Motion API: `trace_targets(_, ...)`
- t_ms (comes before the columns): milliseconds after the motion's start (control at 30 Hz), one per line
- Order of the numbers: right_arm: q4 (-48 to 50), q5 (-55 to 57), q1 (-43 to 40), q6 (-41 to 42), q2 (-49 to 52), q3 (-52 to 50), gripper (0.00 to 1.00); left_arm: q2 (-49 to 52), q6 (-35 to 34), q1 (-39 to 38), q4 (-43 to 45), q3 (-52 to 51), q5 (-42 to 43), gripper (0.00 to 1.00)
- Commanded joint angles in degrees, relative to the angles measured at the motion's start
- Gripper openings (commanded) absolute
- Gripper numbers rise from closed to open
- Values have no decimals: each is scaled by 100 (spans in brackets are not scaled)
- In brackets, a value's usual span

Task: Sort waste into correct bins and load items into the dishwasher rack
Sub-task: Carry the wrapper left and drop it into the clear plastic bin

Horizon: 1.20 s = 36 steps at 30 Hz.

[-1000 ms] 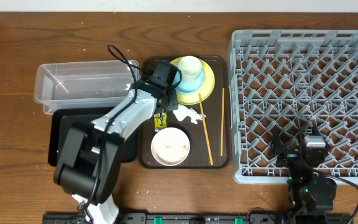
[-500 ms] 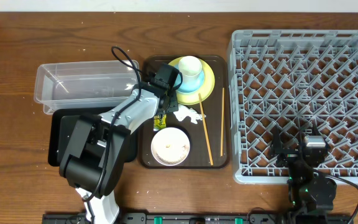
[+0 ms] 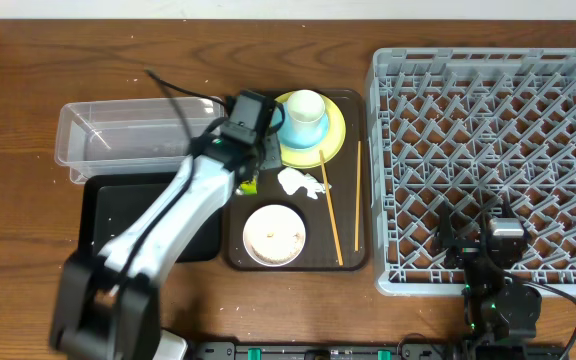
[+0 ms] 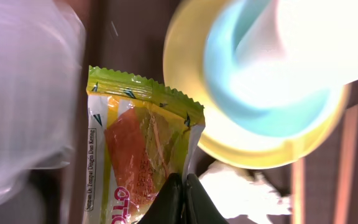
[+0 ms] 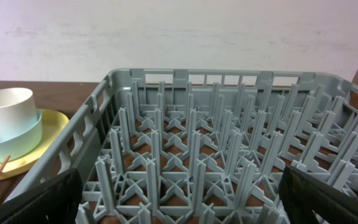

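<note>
Bottom centre, left gripper [image 4: 180, 188]: pinching wrapper [image 4: 138, 149] edge, likely bin-bound.
Bottom corners, right gripper [image 5: 179, 202]: spread wide, idle.

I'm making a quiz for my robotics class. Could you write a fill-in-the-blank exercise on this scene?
The left claw is ____ on the wrapper.
The white cup sits inside the ____ bowl.
The chopsticks lie on the ____ tray.
The right claw is ____.
Missing words: shut, blue, brown, open.
</note>
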Motion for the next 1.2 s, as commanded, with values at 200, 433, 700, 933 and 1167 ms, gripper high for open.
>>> trace_targets(200, -20, -24, 22, 15, 0, -11, 99, -839, -9, 184, 166, 44, -1961, 6)
trace_targets(433, -20, -24, 22, 17, 0, -11, 99, -450, -13, 861, 942, 42, -1989, 6)
trace_targets(700, -20, -24, 22, 17, 0, -11, 99, 125, -378, 1655, 1534, 42, -1985, 6)
trace_targets(933, -20, -24, 22, 15, 0, -11, 99, 518, -1545, 2184, 1513, 42, -1912, 6)
trace_targets(1167, -20, -24, 22, 15, 0, -11, 99, 592, -1768, 2450, 1495, 42, -1639, 17)
